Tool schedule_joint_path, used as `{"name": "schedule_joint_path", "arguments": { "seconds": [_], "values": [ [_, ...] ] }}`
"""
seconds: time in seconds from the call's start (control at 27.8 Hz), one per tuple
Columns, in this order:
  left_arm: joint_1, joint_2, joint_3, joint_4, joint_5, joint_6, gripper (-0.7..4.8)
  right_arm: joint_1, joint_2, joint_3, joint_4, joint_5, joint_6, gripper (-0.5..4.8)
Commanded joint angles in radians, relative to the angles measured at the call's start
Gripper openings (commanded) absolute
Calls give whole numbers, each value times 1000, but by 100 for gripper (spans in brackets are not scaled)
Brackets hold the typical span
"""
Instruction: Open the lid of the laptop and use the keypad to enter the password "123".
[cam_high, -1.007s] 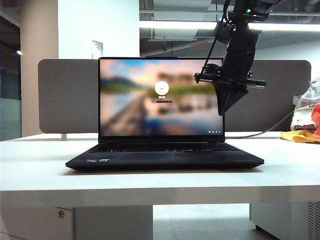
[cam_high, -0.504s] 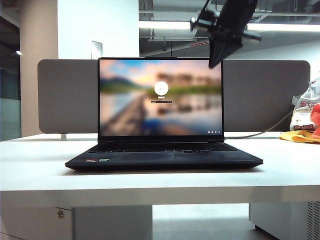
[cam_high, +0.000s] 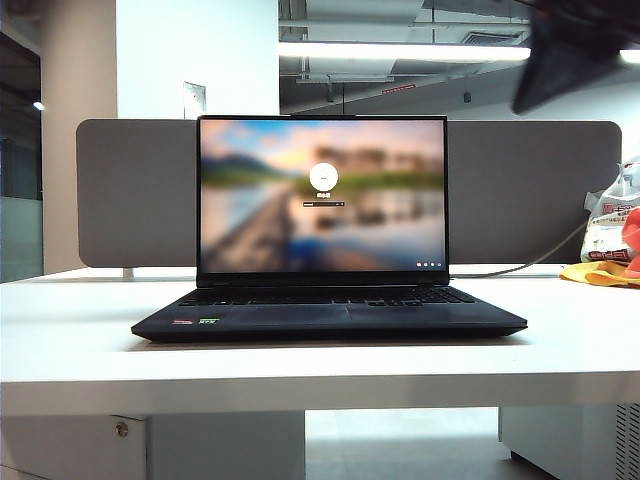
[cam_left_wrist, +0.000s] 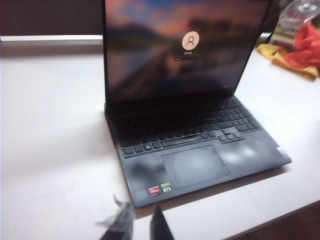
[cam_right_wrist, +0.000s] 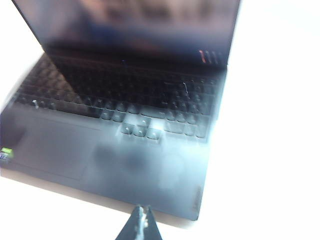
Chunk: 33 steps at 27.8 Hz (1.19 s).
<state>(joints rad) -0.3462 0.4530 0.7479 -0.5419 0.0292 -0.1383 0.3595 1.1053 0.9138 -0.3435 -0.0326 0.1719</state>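
Laptop is sitting open on the white table, lid upright, below both claws. Left gripper is hanging with fingertips slightly parted, holding nothing. Right gripper is hovering, tips pressed together, empty, high above the table, away from the laptop.

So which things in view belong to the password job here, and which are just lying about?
Job: laptop, its raised lid, keypad, right gripper, left gripper.
Lying about: grey partition board, yellow and orange cloth, plastic bag, cable.
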Motion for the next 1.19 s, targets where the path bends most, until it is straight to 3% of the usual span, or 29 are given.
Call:
{"name": "schedule_joint_path", "arguments": {
  "seconds": [0.04, 0.47, 0.58, 0.83, 1.19],
  "values": [
    [1, -122, -88, 5, -19, -38, 50, 1, -135, -145, 87, 12, 45, -6],
    [1, -422, -308, 6, -18, -92, 47, 1, -503, -422, 78, 15, 60, -5],
    [1, -431, -317, -6, -60, -109, 48, 1, -570, -480, 76, 12, 60, -5],
    [1, -432, -320, 18, -43, -109, 49, 1, -654, -531, -24, 1, 61, -5],
    [1, -432, -320, 24, -44, -105, 49, 0, -671, -537, -45, 8, 60, -5]
  ]
}}
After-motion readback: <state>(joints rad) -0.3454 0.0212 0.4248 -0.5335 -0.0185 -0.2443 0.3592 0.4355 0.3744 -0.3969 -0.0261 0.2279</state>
